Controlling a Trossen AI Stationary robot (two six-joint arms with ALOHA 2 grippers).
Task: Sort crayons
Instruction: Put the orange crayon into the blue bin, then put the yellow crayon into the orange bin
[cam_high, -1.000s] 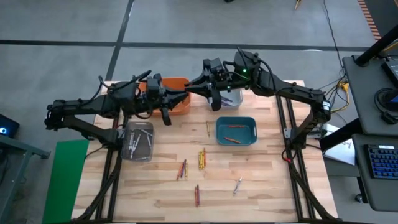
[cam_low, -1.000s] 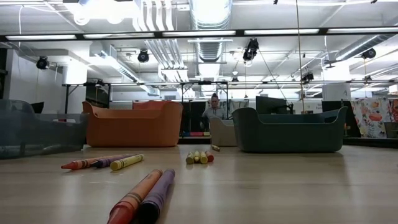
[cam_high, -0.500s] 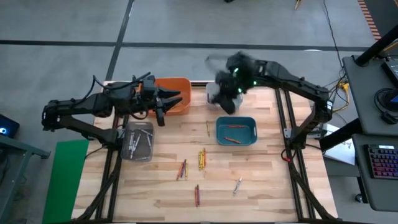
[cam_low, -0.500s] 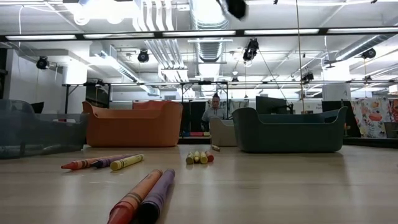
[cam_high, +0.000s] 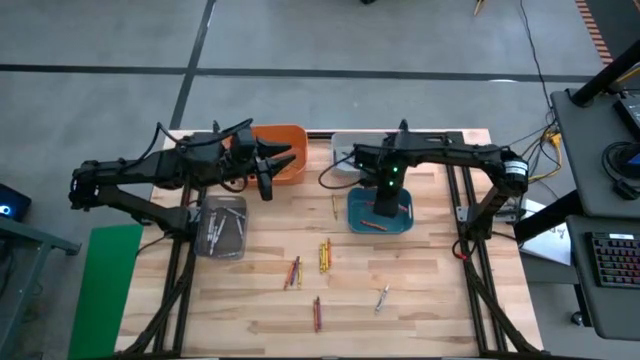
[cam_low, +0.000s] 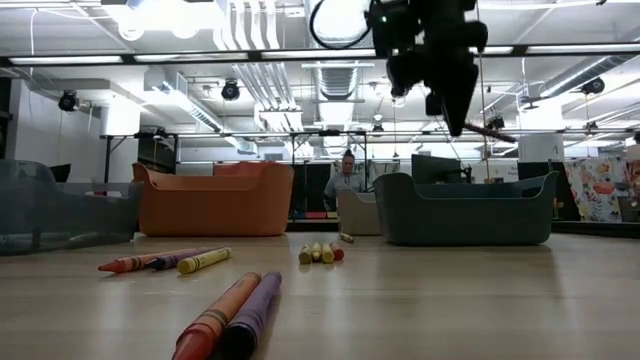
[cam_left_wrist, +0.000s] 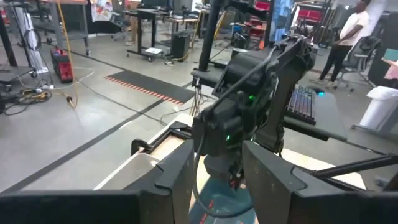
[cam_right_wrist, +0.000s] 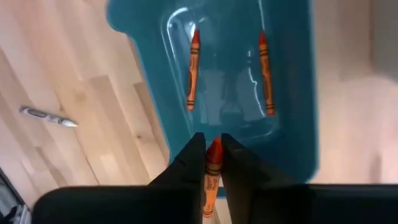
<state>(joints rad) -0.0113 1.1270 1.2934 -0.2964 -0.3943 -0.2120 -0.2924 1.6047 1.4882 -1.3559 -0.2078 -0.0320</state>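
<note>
My right gripper (cam_high: 384, 203) (cam_right_wrist: 213, 144) hangs over the teal bin (cam_high: 404, 212) (cam_right_wrist: 292, 93), shut on an orange-red crayon (cam_right_wrist: 213, 163). Two orange crayons (cam_right_wrist: 193, 68) (cam_right_wrist: 266, 74) lie flat on the bin's floor. My left gripper (cam_high: 270, 176) (cam_left_wrist: 217, 165) stands open and holds nothing, beside the orange bin (cam_high: 285, 140). Loose crayons lie flat on the table: yellow ones (cam_high: 324, 255), a red and purple pair (cam_high: 293, 272), another pair (cam_high: 316, 313), a grey one (cam_high: 382, 298) and a single one (cam_high: 333, 207). My right gripper pinches the orange-red crayon between its two fingers, just behind the pointed tip (cam_right_wrist: 214, 149). The fingers come from above, pointing down, and the crayon lies across them with its tip showing between the fingertips. It is lifted clear, above the teal bin's floor.
A clear grey bin (cam_high: 222, 225) with grey crayons stands at the left, and a white bin (cam_high: 345, 150) at the far edge between the orange and teal bins. Bare wood stretches along the near edge around the loose crayons. A person shows in the room beyond (cam_low: 345, 178).
My right gripper has swung from beside my left gripper at the far edge, toward the near edge and right, to above the teal bin. It has tipped to point down, carrying the crayon. My left gripper stays by the orange bin.
</note>
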